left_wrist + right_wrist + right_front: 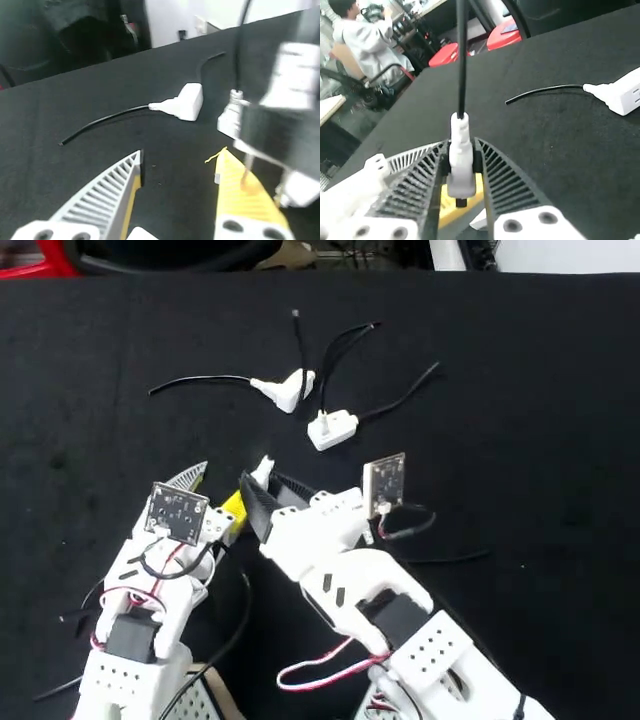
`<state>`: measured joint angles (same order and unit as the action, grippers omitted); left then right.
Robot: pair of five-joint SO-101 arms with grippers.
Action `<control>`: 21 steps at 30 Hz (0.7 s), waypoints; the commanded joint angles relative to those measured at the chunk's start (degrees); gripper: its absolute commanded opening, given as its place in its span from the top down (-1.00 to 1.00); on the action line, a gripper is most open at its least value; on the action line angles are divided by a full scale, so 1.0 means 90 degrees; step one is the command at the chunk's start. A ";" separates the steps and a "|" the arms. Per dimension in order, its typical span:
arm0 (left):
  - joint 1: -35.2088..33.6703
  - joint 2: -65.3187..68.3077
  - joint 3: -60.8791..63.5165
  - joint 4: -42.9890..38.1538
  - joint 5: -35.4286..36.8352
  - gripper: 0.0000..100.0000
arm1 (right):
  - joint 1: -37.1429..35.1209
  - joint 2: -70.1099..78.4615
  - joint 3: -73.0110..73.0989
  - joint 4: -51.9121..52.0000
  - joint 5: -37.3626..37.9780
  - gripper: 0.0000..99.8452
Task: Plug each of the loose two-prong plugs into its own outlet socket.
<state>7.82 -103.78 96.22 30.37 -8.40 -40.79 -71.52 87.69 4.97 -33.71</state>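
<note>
My right gripper [266,486] [460,146] is shut on a white two-prong plug [262,470] [459,165], its black cord rising from the plug's top. The plug hangs well above the table, close to the yellow finger [461,209] of my left gripper [214,491] [179,156], which stands open and holds nothing. Two white outlet sockets lie farther back. One socket [284,390] [186,102] has a cord trailing left. The other socket [332,428] lies to its right. In the left wrist view the held plug [231,119] hangs between me and the sockets.
Thin black cords [345,343] spread from the sockets across the black table [520,390]. Both arms crowd the near middle of the table. Red stools and a seated person show beyond the table edge.
</note>
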 commanded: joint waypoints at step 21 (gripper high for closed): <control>-0.0698 -0.0068 0.0063 -0.0322 0.0000 0.52 | -0.0527 0.0044 -0.1470 0.2696 0.0772 0.98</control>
<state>2.73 -103.69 96.22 30.11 -8.40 -43.78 -71.78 76.53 26.95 -27.30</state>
